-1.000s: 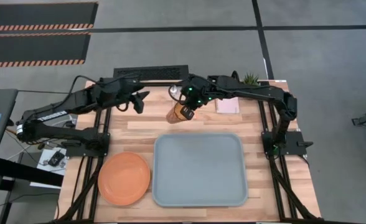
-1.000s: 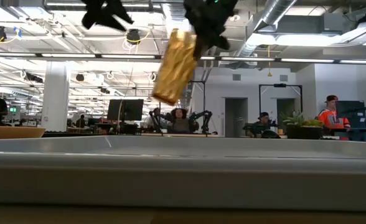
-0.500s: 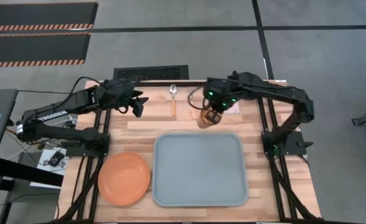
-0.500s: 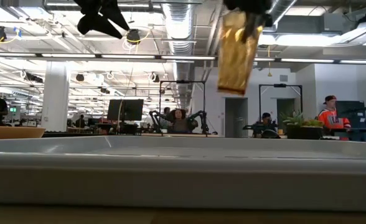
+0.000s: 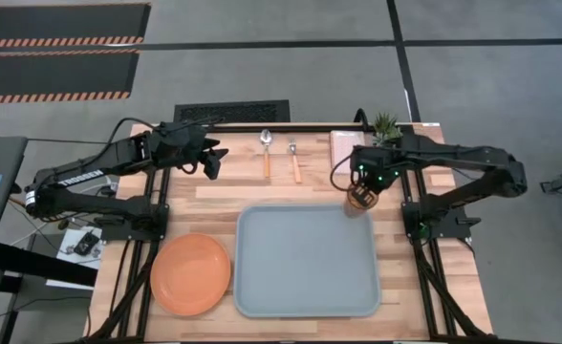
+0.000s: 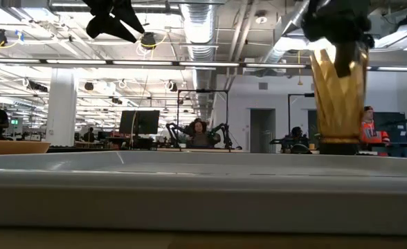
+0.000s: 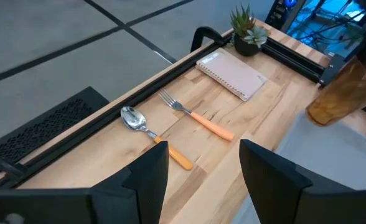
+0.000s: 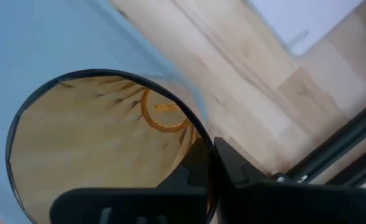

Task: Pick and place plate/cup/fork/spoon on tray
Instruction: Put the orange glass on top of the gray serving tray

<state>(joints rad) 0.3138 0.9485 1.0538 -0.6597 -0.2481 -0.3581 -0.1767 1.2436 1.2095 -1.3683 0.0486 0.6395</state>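
- The cup (image 5: 360, 198) is gripped at its rim by the right tool (image 5: 366, 187), at the far right corner of the tray (image 5: 305, 277), as seen from above.
- In the low view the cup (image 6: 339, 104) is shown upright, hanging from the right tool (image 6: 336, 31); its base is seen level with the tray rim (image 6: 203, 169), and whether it touches the tray cannot be told there.
- The right wrist view looks down into the cup (image 8: 102, 146), with one dark finger (image 8: 201, 165) inside the rim and the other outside; the tray (image 8: 40, 43) and bare table (image 8: 245, 93) lie below.
- The left tool (image 5: 211, 161) is held open and empty above the far left part of the table (image 5: 214, 205); its spread fingers (image 7: 149, 180) frame the left wrist view.
- The left wrist view shows the details at the far edge: the spoon (image 7: 155, 135) and the fork (image 7: 195, 116) lying side by side, a pale pink pad (image 7: 231, 73) beyond them, and a small potted plant (image 7: 246, 32) near the corner.
- From above the spoon (image 5: 267, 153) and fork (image 5: 295, 159) are seen apart from the tray, on bare wood.
- The plate (image 5: 191, 273) is seen lying on the table just left of the tray; in the low view only its edge (image 6: 13, 146) shows at the left.
- People are seen in the room behind, in the low view only.
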